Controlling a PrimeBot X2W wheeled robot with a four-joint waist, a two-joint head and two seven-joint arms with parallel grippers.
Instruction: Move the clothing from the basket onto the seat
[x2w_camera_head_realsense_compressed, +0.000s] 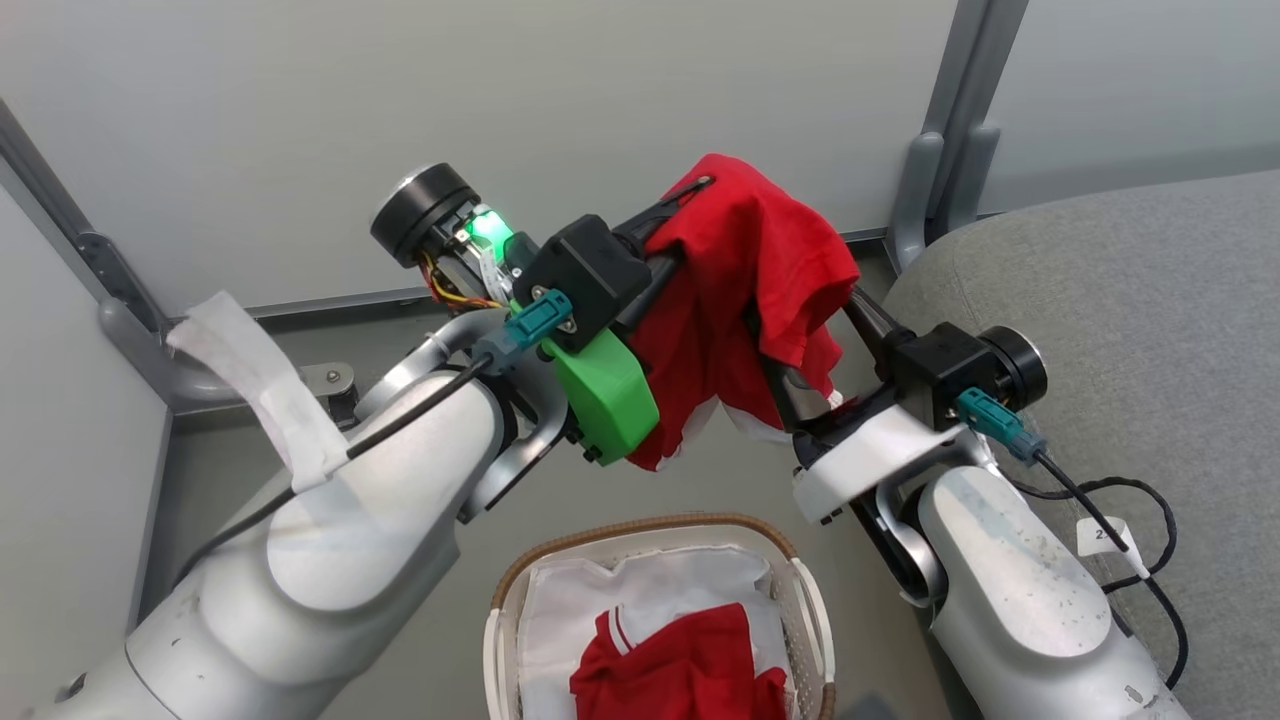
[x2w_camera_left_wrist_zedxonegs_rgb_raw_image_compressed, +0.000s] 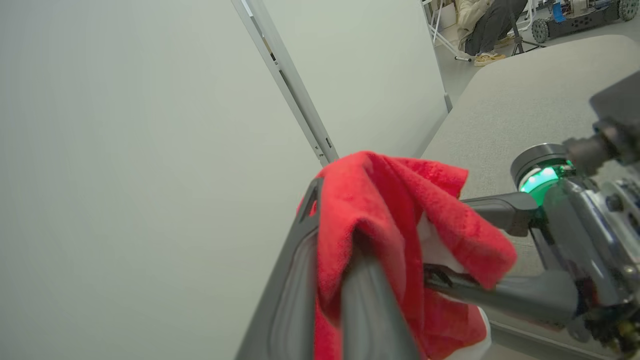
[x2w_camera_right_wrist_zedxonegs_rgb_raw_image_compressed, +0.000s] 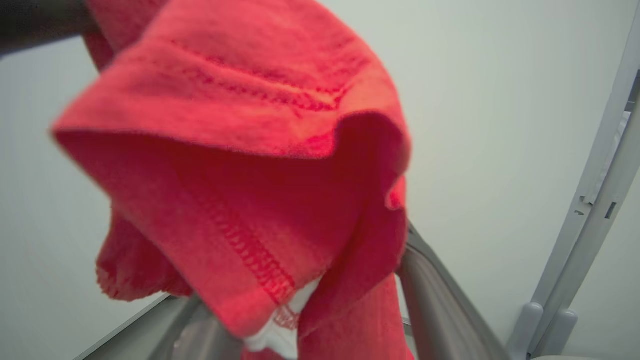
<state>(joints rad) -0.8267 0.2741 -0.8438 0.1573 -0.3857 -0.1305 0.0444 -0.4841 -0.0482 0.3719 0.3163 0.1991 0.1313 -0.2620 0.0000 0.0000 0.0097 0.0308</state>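
Head view: L gripper, jaws clamped on a red garment, holds it up over the basket, cloth hanging long-axis down; a 2nd red piece lies in the basket. R gripper stands wide open, one finger either side of the hanging cloth, not pinching. The grey seat lies to the robot's right of the garment, so the R gripper is nearer it.

lifted red garment: crumpled, white trim at its lower edge, hanging in the air above the basket | second red garment: white striped collar, bunched inside basket | basket: cream, perforated, brown woven rim, upright | seat: grey woven cushion, right of basket
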